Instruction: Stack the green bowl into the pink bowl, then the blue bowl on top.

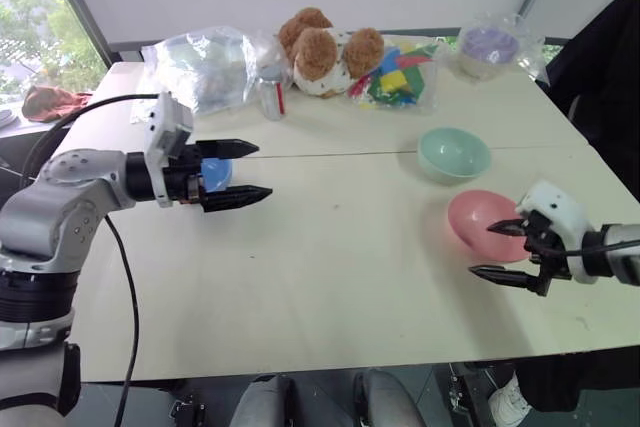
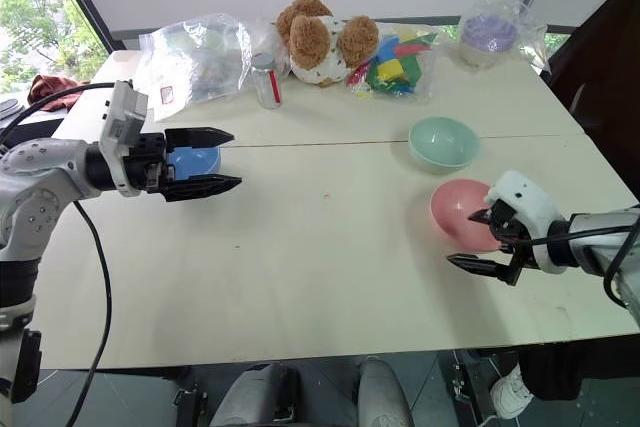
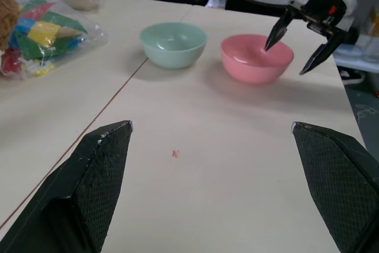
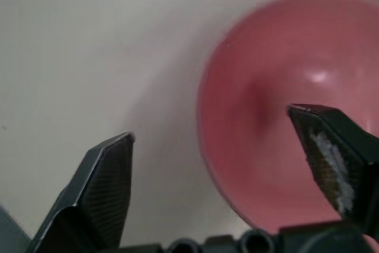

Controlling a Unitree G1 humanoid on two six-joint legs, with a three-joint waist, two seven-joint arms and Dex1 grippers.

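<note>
A pale desk (image 1: pixel 330 277) stands before a white wall and a window. At its far edge lie a plush toy (image 1: pixel 325 47) and plastic bags. The green bowl (image 1: pixel 454 153) sits at 2 o'clock, the pink bowl (image 1: pixel 487 224) just nearer. The blue bowl (image 2: pixel 193 160) at 9 o'clock is half hidden behind the left gripper (image 1: pixel 245 171), jaws wide, empty. The right gripper (image 1: pixel 496 250), jaws wide, straddles the pink rim, holding nothing.
</note>
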